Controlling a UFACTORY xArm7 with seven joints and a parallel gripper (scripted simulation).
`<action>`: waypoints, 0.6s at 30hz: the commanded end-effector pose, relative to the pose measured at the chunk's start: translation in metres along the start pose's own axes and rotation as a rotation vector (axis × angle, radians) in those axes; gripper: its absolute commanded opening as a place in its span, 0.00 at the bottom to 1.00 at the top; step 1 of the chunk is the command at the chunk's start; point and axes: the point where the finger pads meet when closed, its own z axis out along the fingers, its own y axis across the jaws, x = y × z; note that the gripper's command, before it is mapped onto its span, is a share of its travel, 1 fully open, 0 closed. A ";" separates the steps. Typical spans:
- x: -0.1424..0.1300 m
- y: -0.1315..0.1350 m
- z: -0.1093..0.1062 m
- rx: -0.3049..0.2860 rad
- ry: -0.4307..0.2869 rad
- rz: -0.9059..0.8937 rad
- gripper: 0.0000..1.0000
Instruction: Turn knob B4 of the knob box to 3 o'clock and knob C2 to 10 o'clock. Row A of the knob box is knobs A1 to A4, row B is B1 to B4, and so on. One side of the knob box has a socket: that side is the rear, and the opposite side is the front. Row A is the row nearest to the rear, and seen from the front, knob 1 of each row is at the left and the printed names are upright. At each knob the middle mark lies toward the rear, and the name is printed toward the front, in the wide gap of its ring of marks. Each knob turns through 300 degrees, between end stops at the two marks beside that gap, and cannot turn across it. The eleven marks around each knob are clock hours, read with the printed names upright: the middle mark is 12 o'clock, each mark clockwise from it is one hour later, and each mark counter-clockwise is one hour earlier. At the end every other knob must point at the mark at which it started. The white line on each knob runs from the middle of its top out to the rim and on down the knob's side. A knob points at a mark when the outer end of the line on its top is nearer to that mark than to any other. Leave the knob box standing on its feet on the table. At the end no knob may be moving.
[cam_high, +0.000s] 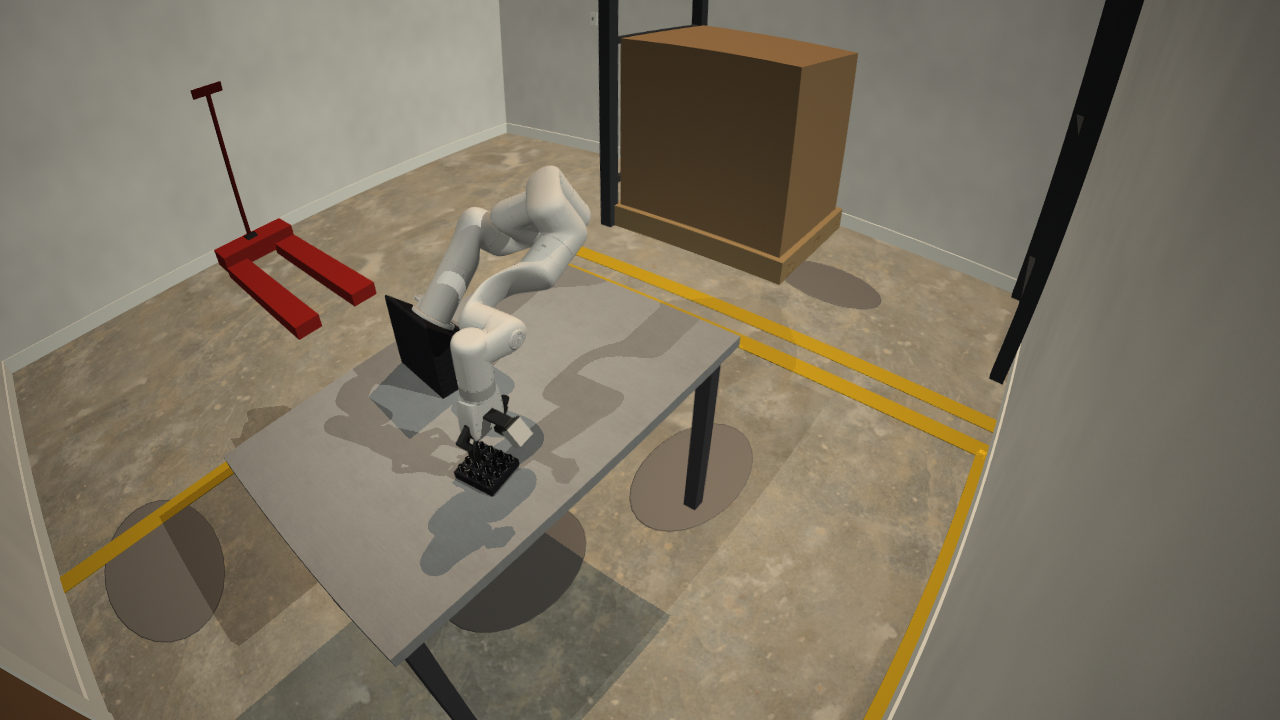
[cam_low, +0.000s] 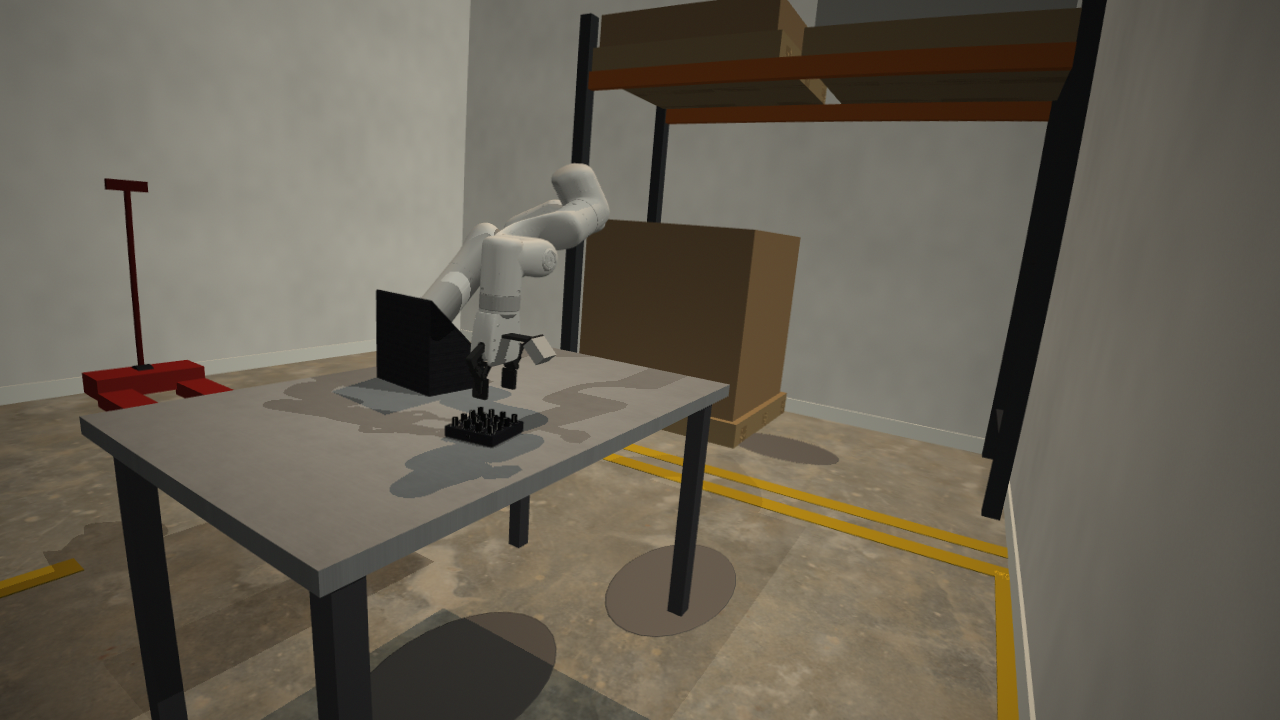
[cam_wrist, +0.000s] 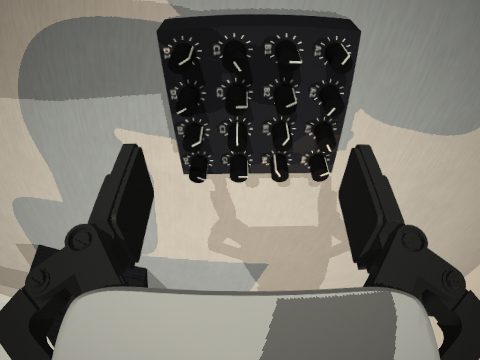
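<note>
Sixteen knobs untouched, we judge: our black two-fingered tool (cam_wrist: 243, 196) hangs spread wide and empty above the black square knob box (cam_wrist: 256, 96) mid-surface (cam_high: 358, 528). Next comes descending onto one target knob.

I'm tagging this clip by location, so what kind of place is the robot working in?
Most likely a warehouse or storeroom: a tall pallet rack with boxes on its beams, a big cardboard box on a pallet, and a red pallet jack on the concrete floor.
</note>
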 end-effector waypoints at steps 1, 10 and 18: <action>0.002 0.002 -0.002 -0.004 0.005 -0.004 1.00; -0.004 0.009 0.002 -0.003 0.017 -0.003 1.00; -0.007 0.013 0.004 -0.002 0.023 -0.003 1.00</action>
